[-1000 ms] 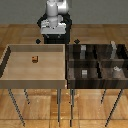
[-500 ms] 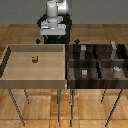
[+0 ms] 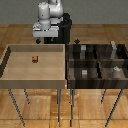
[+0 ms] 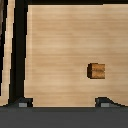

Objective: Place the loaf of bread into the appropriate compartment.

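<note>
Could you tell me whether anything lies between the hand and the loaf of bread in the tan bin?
Nothing visible does. The loaf of bread lies alone on the bare floor of the tan bin, and the wrist view shows only open floor between the hand and the loaf. The hand itself is not clear in the exterior view.

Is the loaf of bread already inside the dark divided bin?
No. The loaf of bread lies on the floor of the light tan bin, apart from the dark divided bin.

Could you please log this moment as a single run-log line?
small orange-brown bread loaf: loose on light tan bin floor | gripper: above, empty, open | dark divided bin: no loaf
</note>
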Motion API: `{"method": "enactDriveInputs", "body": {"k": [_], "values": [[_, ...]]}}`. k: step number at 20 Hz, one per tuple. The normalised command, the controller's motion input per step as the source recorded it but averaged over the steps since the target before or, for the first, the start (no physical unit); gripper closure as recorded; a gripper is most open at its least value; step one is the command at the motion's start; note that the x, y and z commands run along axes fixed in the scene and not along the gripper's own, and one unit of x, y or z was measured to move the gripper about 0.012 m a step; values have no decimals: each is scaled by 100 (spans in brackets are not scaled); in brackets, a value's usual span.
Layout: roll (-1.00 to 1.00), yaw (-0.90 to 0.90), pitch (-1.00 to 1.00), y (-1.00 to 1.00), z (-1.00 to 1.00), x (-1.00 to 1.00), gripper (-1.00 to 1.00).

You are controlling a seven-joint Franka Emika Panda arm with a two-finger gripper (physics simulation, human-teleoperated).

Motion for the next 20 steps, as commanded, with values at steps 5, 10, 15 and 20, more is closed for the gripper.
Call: {"method": "enactDriveInputs", "body": {"k": [5, 10, 15, 20], "values": [[0, 0, 0, -100, 0, 10, -100], [0, 0, 0, 0, 0, 60, -100], [0, 0, 0, 0, -20, 40, -100], [0, 0, 0, 0, -40, -10, -100]]}}
